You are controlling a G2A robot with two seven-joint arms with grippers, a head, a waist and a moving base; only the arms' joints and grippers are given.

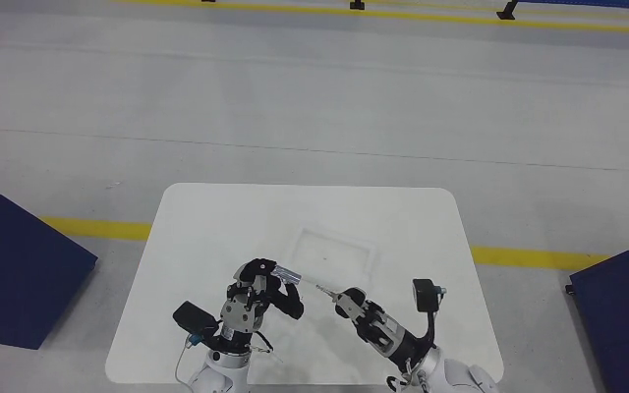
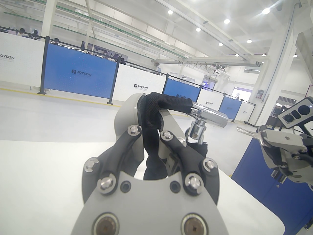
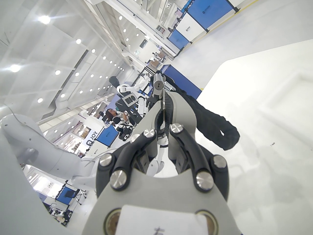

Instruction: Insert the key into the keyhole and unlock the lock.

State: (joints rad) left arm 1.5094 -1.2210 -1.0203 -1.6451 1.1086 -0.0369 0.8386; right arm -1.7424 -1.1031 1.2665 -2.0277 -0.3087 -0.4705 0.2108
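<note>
The left claw (image 2: 149,121), above the worktop (image 1: 413,226) toward its 7 o'clock edge, is pressed together on the black fabric sleeve (image 2: 171,103) of the lock (image 2: 210,116), holding it off the surface. The rest of the sleeve hangs in a loop below the claw. The lock's shiny metal barrel juts from the sleeve at about 2 o'clock of the claw, and its end face, with the keyhole (image 3: 158,84), is turned toward the other arm.

At roughly 4 o'clock of the barrel is the key (image 2: 245,131). Its blade points at the barrel's end, and its tip is near that end but apart from it. The right claw (image 1: 344,303), above the worktop near its 6 o'clock edge, is pinching the key by its head.

At 12 o'clock of the right claw, a faint square outline (image 1: 334,253) marks the worktop.
</note>
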